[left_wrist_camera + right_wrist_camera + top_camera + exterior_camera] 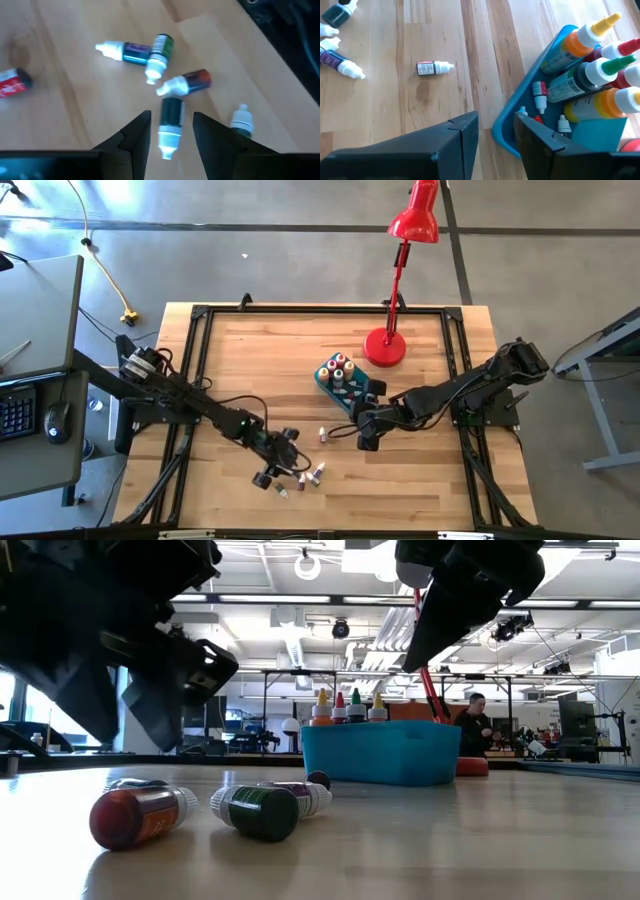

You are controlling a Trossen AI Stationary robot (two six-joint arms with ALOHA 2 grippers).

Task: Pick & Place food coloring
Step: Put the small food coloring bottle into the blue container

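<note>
wooden boards make up the table (240,360), with grey floor all around it and a red lamp (400,280) standing on the far side. from high above, the teal tub (345,385) sits near the lamp's round foot, and a few tall bottles (337,369) stand up in it. the left gripper (282,463) is at the near side of the table, right by a little bunch of small bottles (308,476) lying on the wood. the right gripper (368,430) is just beside the tub, and one small bottle (324,435) lies alone near it

down low at table height, a red bottle (138,813) and a green bottle (264,810) lie on their sides up close, and a third one peeks out behind the green one. farther back is the tub (380,752) with pointy caps sticking up. a person (474,726) stands far off in the room. dark arm parts hang at the top

from the left wrist, the two dark fingers (135,137) are apart. a dark bottle with a white cap (171,125) lies in the gap between them, but they do not squeeze it. a few more small bottles lie on the wood just past it, close together

from the right wrist, the fingers (465,137) are apart and hold nothing. the tub's edge (506,127) is right by them. tall bottles and tiny ones sit inside the tub. one tiny bottle (434,67) lies alone on the wood
</note>
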